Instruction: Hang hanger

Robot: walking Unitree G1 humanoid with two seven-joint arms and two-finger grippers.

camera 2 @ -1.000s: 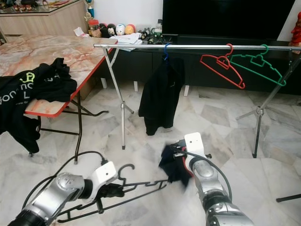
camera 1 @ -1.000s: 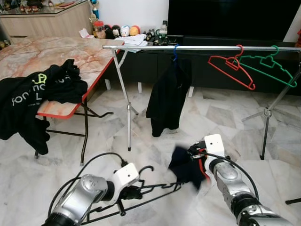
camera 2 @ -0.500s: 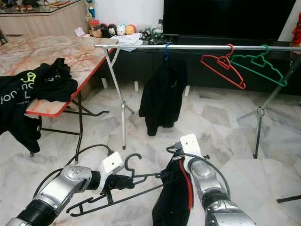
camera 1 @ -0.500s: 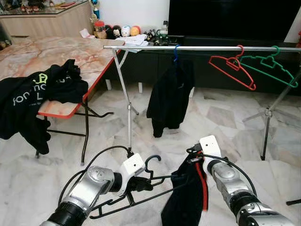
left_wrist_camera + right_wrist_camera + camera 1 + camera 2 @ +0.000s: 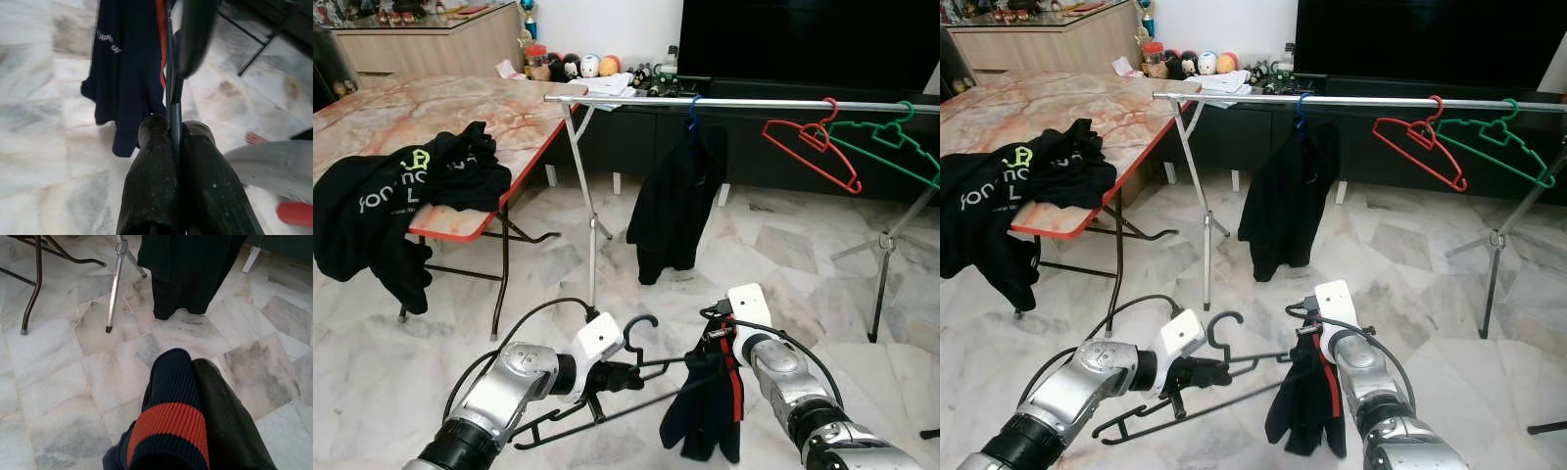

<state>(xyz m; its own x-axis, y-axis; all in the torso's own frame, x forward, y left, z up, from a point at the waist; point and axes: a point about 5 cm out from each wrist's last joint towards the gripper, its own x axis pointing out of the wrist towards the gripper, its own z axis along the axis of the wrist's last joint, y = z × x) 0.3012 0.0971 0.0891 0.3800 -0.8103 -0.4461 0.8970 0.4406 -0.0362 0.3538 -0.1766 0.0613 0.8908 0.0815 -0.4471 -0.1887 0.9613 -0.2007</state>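
A black hanger (image 5: 619,377) lies level over the floor, its hook up, with my left gripper (image 5: 622,375) shut on its neck; the two fingers (image 5: 198,176) pinch its bar. A navy garment with a red stripe (image 5: 710,403) droops from my right gripper by the hanger's right end. My right gripper (image 5: 717,345) is shut on that garment's ribbed collar (image 5: 171,416). Ahead stands a metal clothes rail (image 5: 744,103) carrying a dark shirt on a blue hanger (image 5: 675,201), a red hanger (image 5: 808,147) and a green hanger (image 5: 891,147).
A folding table (image 5: 440,117) with a black printed shirt (image 5: 396,206) stands at the left. The rail's tripod legs (image 5: 592,245) rest on marble floor between me and a dark TV cabinet (image 5: 783,127). A person's bare toes (image 5: 254,138) show in the left wrist view.
The camera has turned a little left. The navy garment was lifted and swinging a second ago; it now hangs gathered from my right gripper. My left gripper has raised the hanger.
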